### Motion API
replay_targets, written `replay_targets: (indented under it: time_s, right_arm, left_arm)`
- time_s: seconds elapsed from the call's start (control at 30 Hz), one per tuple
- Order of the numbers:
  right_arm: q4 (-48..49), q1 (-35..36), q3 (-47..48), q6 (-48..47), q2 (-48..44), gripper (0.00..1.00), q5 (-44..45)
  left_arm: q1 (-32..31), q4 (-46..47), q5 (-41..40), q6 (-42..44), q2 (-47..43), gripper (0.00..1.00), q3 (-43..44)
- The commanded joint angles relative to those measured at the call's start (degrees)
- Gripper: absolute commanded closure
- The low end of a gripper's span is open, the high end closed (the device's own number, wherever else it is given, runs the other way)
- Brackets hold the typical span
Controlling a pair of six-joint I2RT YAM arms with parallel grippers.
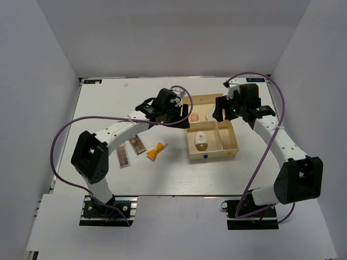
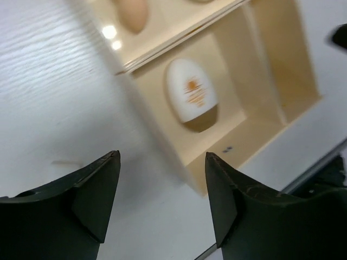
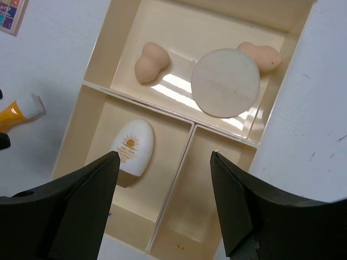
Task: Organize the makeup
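You are seeing the white egg-shaped bottle [image 3: 132,147] lying in a small compartment of the cream box [image 3: 97,70], just ahead of the right gripper's [image 3: 165,162] left finger. Farther ahead, a peach sponge [image 3: 150,61], a round cream disc [image 3: 225,82] and a second peach sponge [image 3: 260,56] are sharing the long compartment. Those four are looking done.

The orange tube [image 1: 156,151], a long brown palette [image 1: 124,155], its twin [image 1: 137,144] and a small colourful palette [image 3: 10,13] are waiting outside the box, left of those jaws.

Both grippers are standing open, gripping nothing. The left gripper [image 2: 162,162] is moving fast above the box's left edge.

sponges [image 3: 150,62] x2, palettes [image 1: 123,156] x3, tube [image 1: 156,151], egg [image 3: 133,146], disc [image 3: 225,82], box [image 3: 200,184]
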Motion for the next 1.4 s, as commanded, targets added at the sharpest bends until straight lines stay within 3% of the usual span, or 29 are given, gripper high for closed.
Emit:
replay_targets:
  time_s: [0.0, 0.07, 0.23, 0.4, 0.6, 0.87, 1.13, 1.37]
  right_arm:
    - [2.2, -0.9, -1.8, 0.0, -2.6, 0.26, -1.6]
    - [2.5, -1.1, -2.3, 0.0, -2.7, 0.26, -2.1]
    - [2.7, -1.3, -2.6, 0.3, -1.9, 0.26, -3.8]
    - [2.3, -1.3, -2.3, 0.1, -1.4, 0.26, -4.8]
    - [1.9, -1.1, -3.1, 0.1, -2.2, 0.26, -5.6]
    - [0.8, -1.2, -4.6, -0.6, -4.6, 0.26, -5.5]
    - [0.9, -1.3, -5.7, -0.7, -5.5, 0.26, -5.6]
    - [0.8, -1.4, -5.2, -1.0, -5.0, 0.26, -6.2]
  left_arm:
    - [1.8, -9.0, -8.2, 2.3, -5.8, 0.26, -3.7]
    - [1.8, -9.9, -12.8, 3.3, -10.4, 0.23, -8.8]
    - [2.9, -8.4, -8.5, 7.7, -13.9, 0.24, -17.8]
    - [2.9, -7.5, -6.7, 9.9, -10.3, 0.24, -21.2]
    - [2.9, -7.1, -7.5, 12.7, -2.7, 0.28, -18.9]
    - [2.9, -7.5, -11.4, 14.1, 4.1, 0.42, -16.3]
    - [2.4, -7.4, -10.2, 12.4, 0.9, 0.72, -14.6]
    - [1.8, -4.7, 0.3, 10.7, -4.6, 0.75, -8.9]
